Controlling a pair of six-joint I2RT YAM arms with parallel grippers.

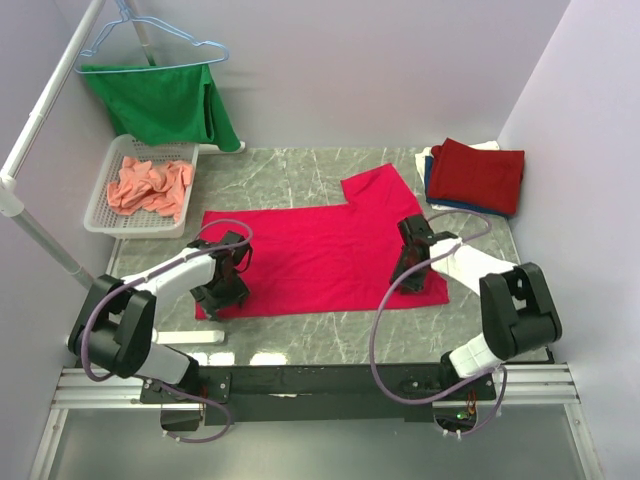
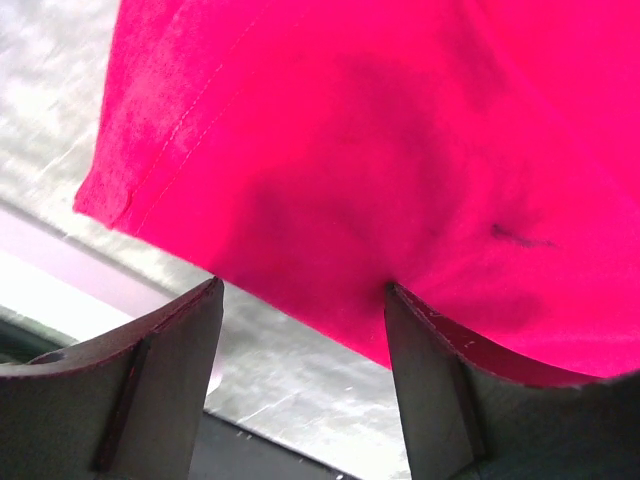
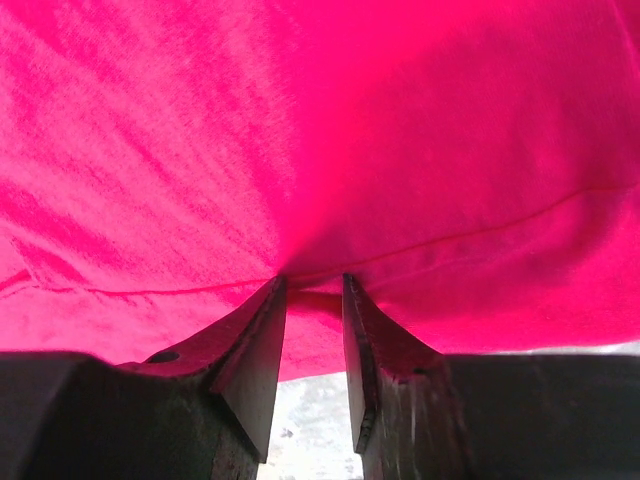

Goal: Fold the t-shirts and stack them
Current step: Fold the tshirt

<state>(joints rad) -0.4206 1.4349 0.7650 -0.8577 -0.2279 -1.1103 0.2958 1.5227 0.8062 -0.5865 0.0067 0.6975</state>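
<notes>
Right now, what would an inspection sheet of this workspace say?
Surface: grey marbled table.
Job's things: pinkish-red t-shirt spread flat mid-table; salmon-orange shirt crumpled in white basket; folded stack far right, dark red shirt on top.
Clutter: green garment hanging at the far left.
Grippers: left gripper open at the pinkish-red t-shirt's near left corner; right gripper partly open at its near right edge.
Cables: purple cables hang in loose loops.
Surroundings: pale walls; white pole at left.

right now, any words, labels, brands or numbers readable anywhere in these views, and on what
No readable text in any view.
pinkish-red t-shirt: no print or tag showing; the small dark mark in the left wrist view is no letter.
folded stack, basket, green shirt: plain, no labels.
</notes>
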